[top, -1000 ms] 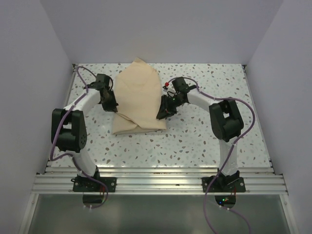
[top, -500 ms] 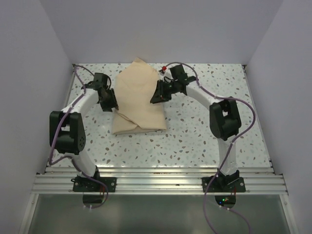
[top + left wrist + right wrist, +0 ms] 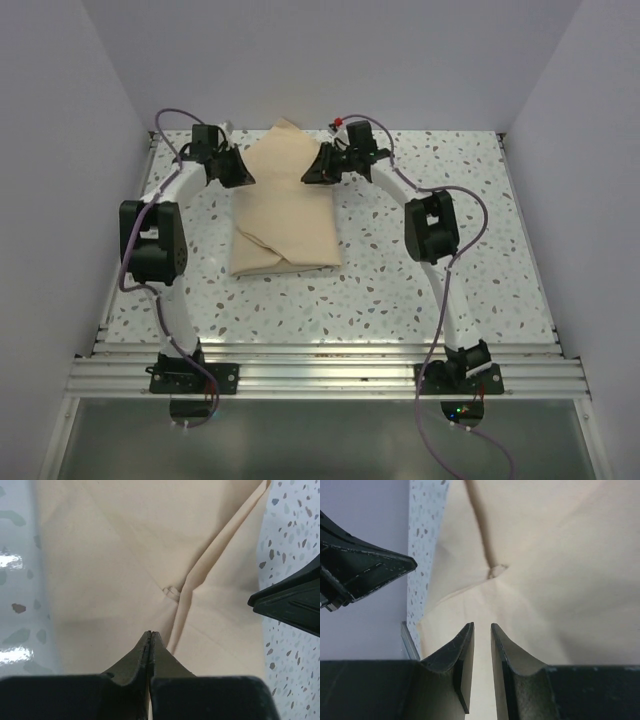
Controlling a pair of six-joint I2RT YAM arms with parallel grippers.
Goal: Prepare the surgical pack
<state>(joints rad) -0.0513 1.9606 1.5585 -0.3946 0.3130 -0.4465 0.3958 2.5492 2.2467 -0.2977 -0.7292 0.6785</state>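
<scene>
Pack (image 3: 285, 215) runs long-axis up-frame; left gripper (image 3: 243, 172) (jaws pressed together) and right gripper (image 3: 308, 176) (narrowly parted, empty) flank its top end.

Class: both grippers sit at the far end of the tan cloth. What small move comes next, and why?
Probably the right gripper dips and closes on the cloth: its jaws stand slightly apart over bare fabric, while the left gripper is shut on the opposite side.

top: high, rear, looking down | wrists: close over cloth (image 3: 100, 555) | shared: cloth
</scene>
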